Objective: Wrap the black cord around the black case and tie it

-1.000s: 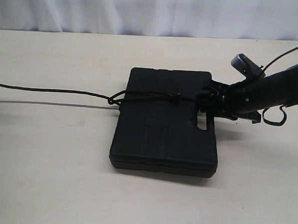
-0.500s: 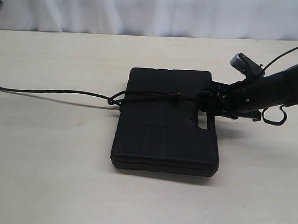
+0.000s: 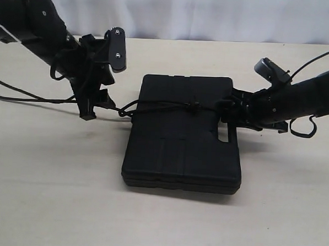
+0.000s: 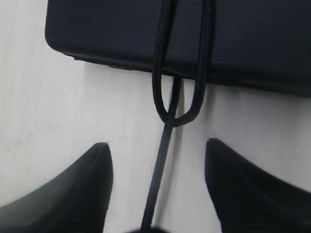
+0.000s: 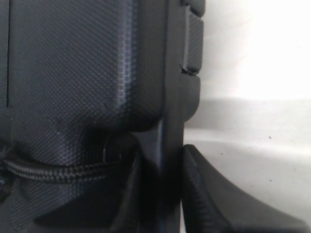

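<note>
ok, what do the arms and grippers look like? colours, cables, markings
Both arms matte black, no readable markings. Left arm: bulky, black wrist plate with two pale screw heads. Right arm: grey-capped module, thin black cables looping off it. Left gripper and right gripper: smooth black tapered fingers.

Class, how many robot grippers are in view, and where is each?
2. The left gripper is left of the black case, open astride the black cord. The right gripper clamps the case's right edge by the handle slot.
</note>
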You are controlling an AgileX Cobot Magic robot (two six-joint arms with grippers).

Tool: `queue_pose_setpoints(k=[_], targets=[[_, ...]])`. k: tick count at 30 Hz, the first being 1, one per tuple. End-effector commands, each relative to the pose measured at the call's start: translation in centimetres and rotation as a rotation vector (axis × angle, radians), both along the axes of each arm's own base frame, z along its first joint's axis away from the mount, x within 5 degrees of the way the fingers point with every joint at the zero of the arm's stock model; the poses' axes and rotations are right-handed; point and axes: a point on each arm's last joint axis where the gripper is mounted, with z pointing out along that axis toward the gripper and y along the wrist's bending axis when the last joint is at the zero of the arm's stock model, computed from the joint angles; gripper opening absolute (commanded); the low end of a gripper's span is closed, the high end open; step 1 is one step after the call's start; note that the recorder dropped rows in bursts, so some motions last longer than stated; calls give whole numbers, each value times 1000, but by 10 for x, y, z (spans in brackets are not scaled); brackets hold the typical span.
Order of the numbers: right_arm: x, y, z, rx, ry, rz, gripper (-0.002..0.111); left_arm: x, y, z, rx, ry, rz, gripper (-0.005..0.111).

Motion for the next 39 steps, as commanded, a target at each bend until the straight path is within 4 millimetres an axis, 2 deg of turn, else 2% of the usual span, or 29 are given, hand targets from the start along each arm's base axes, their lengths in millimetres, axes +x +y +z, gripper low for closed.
queue_pose_setpoints(k=[1,13,18,20,22,24,31,36,39], targets=[[0,3,6,44,-4,32,20,4,4,-14,65,-6,-33,55],[0,3,6,47,-2,35,20,14,2,-49,84,3,-34,55],[0,3,6,47,-2,35,20,16,-4,-51,68,-30,-20,54],[0,3,6,47,-2,35,20,14,-4,-51,66,-7,-16,43],[0,3,6,48,-1,33,19,11,-3,-47,55,27,14,23],[1,3,6,40,-5,26,19,8,0,-40,70,39,34,0],[5,-3,4,-3,-19,-49,19,0,14,12,113,-36,144,0],[5,-9,2,-86,-36,-30,19,-7,47,45,85,-46,331,0],[6,-10,1,-104,-43,-28,19,-14,69,52,61,18,419,0]])
